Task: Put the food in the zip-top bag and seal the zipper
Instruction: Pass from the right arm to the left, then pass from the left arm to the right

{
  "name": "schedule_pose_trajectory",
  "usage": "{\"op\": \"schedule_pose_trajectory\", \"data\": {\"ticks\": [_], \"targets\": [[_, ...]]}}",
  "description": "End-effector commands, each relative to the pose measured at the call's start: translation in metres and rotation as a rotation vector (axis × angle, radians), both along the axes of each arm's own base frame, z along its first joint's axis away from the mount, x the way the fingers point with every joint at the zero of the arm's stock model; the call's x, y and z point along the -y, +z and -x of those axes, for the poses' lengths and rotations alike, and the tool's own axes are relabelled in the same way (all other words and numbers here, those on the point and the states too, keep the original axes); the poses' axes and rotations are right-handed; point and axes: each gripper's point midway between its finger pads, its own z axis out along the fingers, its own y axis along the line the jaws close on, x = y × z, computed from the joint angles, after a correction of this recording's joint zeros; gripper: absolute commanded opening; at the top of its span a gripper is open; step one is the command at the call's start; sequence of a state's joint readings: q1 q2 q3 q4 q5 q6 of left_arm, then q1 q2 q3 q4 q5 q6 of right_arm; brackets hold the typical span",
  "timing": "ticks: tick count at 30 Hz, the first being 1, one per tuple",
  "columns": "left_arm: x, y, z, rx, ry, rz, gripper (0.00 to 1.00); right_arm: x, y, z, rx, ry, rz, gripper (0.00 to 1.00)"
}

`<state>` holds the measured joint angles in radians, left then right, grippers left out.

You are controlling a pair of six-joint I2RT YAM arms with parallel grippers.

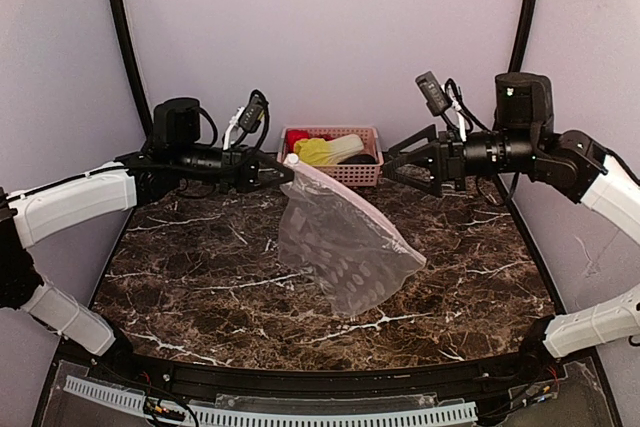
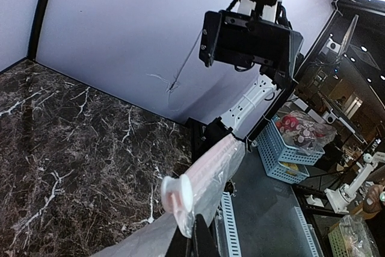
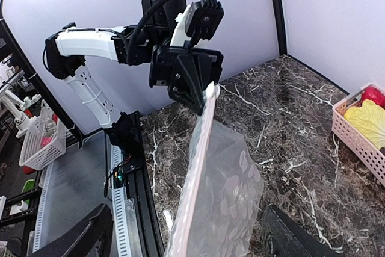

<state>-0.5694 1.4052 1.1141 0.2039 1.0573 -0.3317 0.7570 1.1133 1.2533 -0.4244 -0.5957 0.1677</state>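
above table (image 1: 200, 277) — left pincer (image 1: 287, 175) pinching zip-top bag (image 1: 340, 247) | right pincer (image 1: 390, 164) spread

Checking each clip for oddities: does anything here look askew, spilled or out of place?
The zip-top bag hangs askew by one corner from the left claw, its lower end hanging free above the table. The right claw is open, apart from it.

The left gripper (image 1: 284, 175) is clamped on the top corner of the zip-top bag (image 1: 340, 242), which hangs from it and slopes down to the right, its lower end hanging in the air over the dark marble table (image 1: 200, 267). The right gripper (image 1: 388, 164) hovers just right of the bag with its jaws spread wide and nothing between them. Behind both sits the pink basket (image 1: 355, 175) holding the cabbage (image 1: 325, 150) and a red pepper (image 1: 296, 137).
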Motion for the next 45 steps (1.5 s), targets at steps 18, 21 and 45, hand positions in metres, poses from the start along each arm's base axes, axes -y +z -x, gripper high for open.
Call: {"op": "schedule_pose_trajectory", "data": {"ticks": [18, 21, 45], "targets": [[0.023, -0.014, 0.059, 0.115, -0.144, -0.122, 0.01, -0.082, -0.027, 0.0, -0.19, 0.213, 0.046, 0.57], [0.023, -0.014, 0.06, 0.12, -0.144, -0.124, 0.01, -0.089, -0.029, 0.002, -0.225, 0.233, 0.018, 0.54], [0.025, -0.019, 0.059, 0.114, -0.138, -0.137, 0.01, -0.115, -0.05, -0.004, -0.289, 0.188, 0.066, 0.27]]}}
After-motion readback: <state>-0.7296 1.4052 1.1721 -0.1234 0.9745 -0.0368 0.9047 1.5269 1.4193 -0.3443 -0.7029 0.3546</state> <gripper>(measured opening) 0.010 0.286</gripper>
